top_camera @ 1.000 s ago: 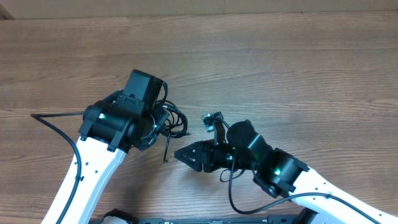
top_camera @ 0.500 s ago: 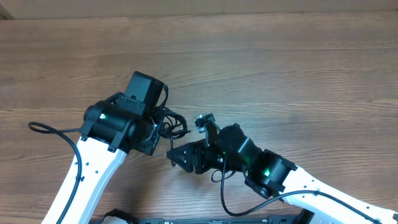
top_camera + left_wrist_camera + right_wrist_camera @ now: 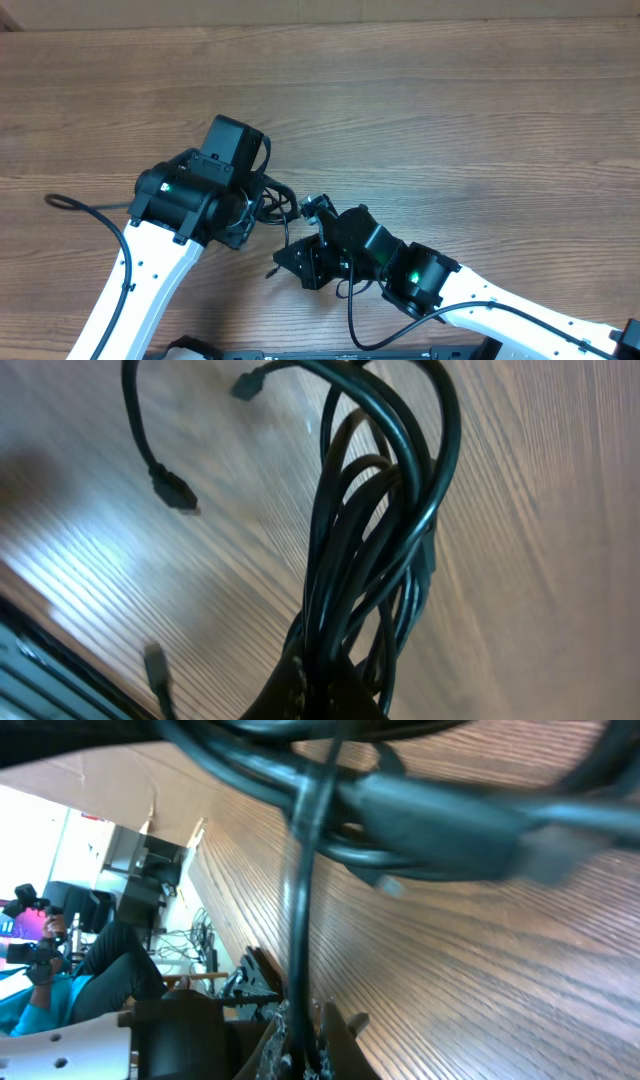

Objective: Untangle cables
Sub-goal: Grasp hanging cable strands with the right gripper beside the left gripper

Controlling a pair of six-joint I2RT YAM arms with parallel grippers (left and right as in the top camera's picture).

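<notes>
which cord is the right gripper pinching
On the wooden table, the left gripper holds a bundle of cables. One cord runs from that bundle into the shut right gripper. Unlike the looped strands, it is a single straight length.

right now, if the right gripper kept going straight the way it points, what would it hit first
Probably the left arm's white forearm, past a stretch of bare table. The right gripper points left, missing the cable bundle; heights are hard to judge.

Left arm, right arm: white links; black housings, green lights behind left gripper, right gripper; looping black wires.
</notes>
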